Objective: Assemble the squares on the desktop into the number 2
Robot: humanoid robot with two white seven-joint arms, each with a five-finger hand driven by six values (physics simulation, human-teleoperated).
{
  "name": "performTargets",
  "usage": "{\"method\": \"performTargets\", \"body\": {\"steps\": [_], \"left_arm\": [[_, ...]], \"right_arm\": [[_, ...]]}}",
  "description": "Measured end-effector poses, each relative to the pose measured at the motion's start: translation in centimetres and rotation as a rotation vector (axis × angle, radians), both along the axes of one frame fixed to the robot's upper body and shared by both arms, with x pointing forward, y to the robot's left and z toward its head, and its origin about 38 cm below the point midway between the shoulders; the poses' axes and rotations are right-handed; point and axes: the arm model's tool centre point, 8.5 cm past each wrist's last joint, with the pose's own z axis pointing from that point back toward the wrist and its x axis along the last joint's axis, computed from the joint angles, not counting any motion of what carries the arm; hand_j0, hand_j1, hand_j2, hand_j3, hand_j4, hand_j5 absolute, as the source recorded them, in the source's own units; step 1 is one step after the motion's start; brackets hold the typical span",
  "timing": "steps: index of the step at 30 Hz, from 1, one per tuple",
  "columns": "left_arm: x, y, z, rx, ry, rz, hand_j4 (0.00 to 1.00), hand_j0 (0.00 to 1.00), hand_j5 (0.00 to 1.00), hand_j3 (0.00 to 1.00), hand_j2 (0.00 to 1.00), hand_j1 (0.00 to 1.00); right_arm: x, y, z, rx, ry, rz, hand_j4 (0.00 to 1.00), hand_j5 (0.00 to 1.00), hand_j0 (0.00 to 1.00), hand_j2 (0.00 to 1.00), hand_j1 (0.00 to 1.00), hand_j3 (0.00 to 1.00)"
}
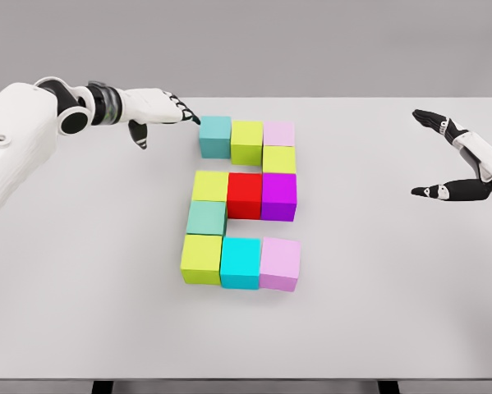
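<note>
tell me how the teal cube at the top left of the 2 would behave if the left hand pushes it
The teal cube looks rigid and flat-bottomed, so it would probably slide, not roll or tip. It sits against the yellow-green cube, so a push from the left hand would likely shove that neighbour too.

Bright, even, diffuse light fills the 1 rendered view, with no glare or hot spots on the pale grey bench (377, 312). Shadows are faint and soft, just thin dark edges under the coloured blocks (241, 205). Focus is fairly sharp throughout, slightly soft at outlines, with no visible edge distortion.
</note>
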Motion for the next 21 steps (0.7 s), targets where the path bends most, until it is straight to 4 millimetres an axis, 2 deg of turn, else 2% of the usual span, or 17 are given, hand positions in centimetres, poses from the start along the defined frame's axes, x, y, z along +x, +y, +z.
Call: {"method": "performTargets", "body": {"steps": [9,11,14,19,21], "left_arm": [[0.1,0.3,0.1,0.000,-0.002,0.007,1.00,1.00,1.00,1.00,1.00,1.00],[0.5,1.1,1.4,-0.007,-0.024,0.023,1.00,1.00,1.00,1.00,1.00,1.00],[0.7,3.7,2.7,-0.019,-0.044,0.071,1.00,1.00,1.00,1.00,1.00,1.00],[0.4,10.1,4.4,-0.053,-0.074,0.190,1.00,1.00,1.00,1.00,1.00,1.00],[0.2,12.0,4.9,-0.056,-0.083,0.224,1.00,1.00,1.00,1.00,1.00,1.00]], "right_arm": [[0.0,0.0,0.0,0.000,0.000,0.000,1.00,1.00,1.00,1.00,1.00,1.00],[0.0,0.0,0.0,0.000,0.000,0.000,1.00,1.00,1.00,1.00,1.00,1.00],[0.0,0.0,0.0,0.000,0.000,0.000,1.00,1.00,1.00,1.00,1.00,1.00],[0.0,0.0,0.0,0.000,0.000,0.000,1.00,1.00,1.00,1.00,1.00,1.00],[0.0,0.0,0.0,0.000,0.000,0.000,1.00,1.00,1.00,1.00,1.00,1.00]]}}
